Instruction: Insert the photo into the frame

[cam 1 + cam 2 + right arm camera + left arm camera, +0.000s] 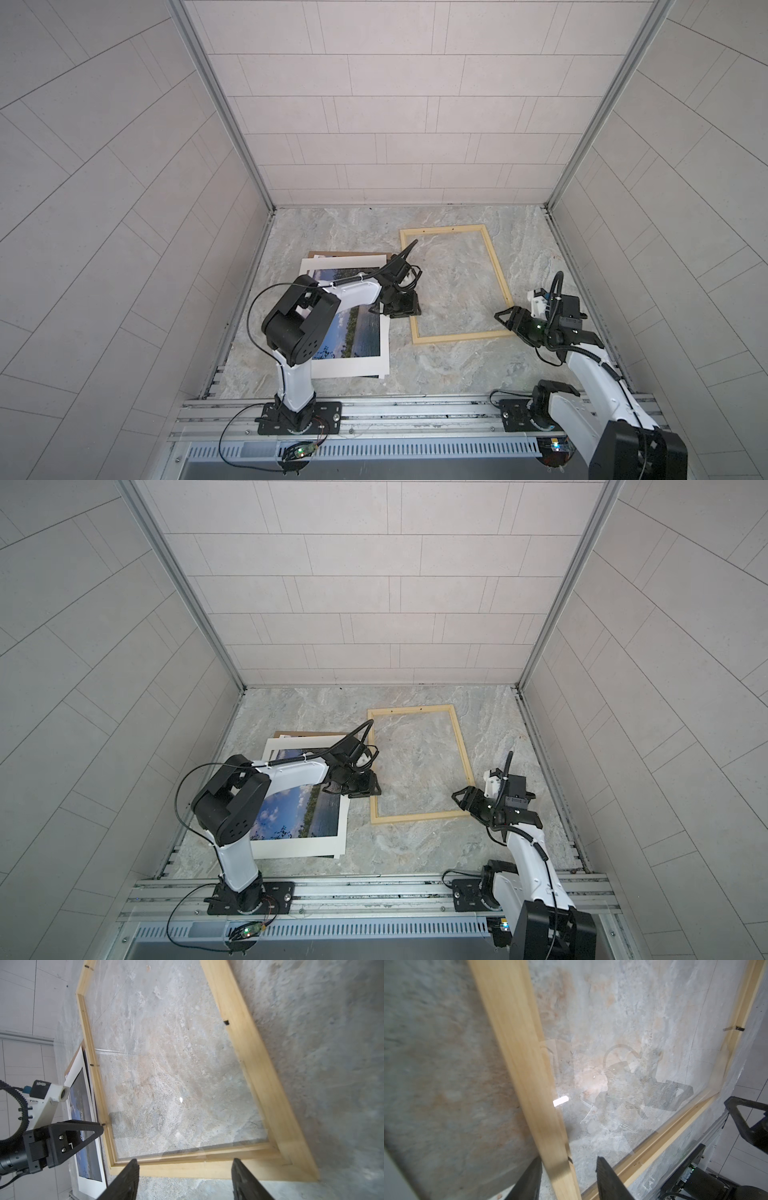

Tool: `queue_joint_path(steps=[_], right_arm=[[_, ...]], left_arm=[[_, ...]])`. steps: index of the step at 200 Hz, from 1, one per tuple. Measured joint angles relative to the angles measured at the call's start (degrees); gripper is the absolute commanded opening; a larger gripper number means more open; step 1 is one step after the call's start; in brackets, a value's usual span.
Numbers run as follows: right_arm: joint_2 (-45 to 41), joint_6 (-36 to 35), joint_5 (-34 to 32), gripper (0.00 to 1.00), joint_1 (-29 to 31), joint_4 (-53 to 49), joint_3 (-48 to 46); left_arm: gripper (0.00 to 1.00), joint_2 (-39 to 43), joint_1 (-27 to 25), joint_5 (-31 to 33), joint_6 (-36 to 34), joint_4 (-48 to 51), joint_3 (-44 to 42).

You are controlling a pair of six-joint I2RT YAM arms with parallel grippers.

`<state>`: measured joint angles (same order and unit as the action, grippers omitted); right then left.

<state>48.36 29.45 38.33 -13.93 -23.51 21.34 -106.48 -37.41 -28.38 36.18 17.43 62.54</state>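
Left fingers (529, 1182) straddle, unclenched, the left bar of the frame (517, 1064); right fingers (124, 1180) hang released by its near edge; the photo (361, 336) lies alongside.

White links (357, 291), blk joints (299, 320), blk cables (402, 252).

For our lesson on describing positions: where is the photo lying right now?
In both top views the photo lies picture-up on the left side of the table, partly under the left arm, atop the brown backing board, just left of the frame.
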Motion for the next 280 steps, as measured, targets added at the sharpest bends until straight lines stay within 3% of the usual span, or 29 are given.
queue_joint_path(steps=[53, 99, 126, 158, 194, 220, 236, 280], right_arm=[[-0.59, -1.9, -4.2, 0.77, 0.0, -2.91, 4.9], [7.61, -2.49, -8.48, 0.77, 3.82, -2.08, 12.11], [8.59, -0.24, -9.79, 0.76, 12.46, -0.48, 14.8], [11.54, 5.75, -10.86, 0.75, 28.61, 1.99, 19.39], [12.63, 13.66, -13.73, 0.75, 47.76, 9.2, 18.49], [18.86, 19.04, -15.5, 0.73, 59.69, 15.13, 18.49], [24.46, 22.03, -15.1, 0.7, 64.92, 19.61, 18.51], [38.05, 27.67, -13.64, 0.71, 73.33, 27.61, 20.9]], left_arm=[[0.53, -0.85, 0.0, 2.49, -0.15, 0.76, 1.75], [0.61, 6.14, 1.81, 4.87, -1.53, 6.69, 0.74], [0.56, 16.22, 6.36, 6.75, -3.69, 12.09, -0.15], [0.47, 28.46, 12.66, 10.97, -4.35, 17.03, -6.36], [0.34, 33.46, 12.96, 14.73, -2.69, 21.7, -13.35], [0.24, 36.24, 12.9, 16.55, 0.07, 22.36, -19.82], [0.17, 38.86, 12.83, 17.38, 2.4, 22.32, -23.76], [0.12, 44.09, 11.82, 18.21, 6.32, 21.53, -29.7]])
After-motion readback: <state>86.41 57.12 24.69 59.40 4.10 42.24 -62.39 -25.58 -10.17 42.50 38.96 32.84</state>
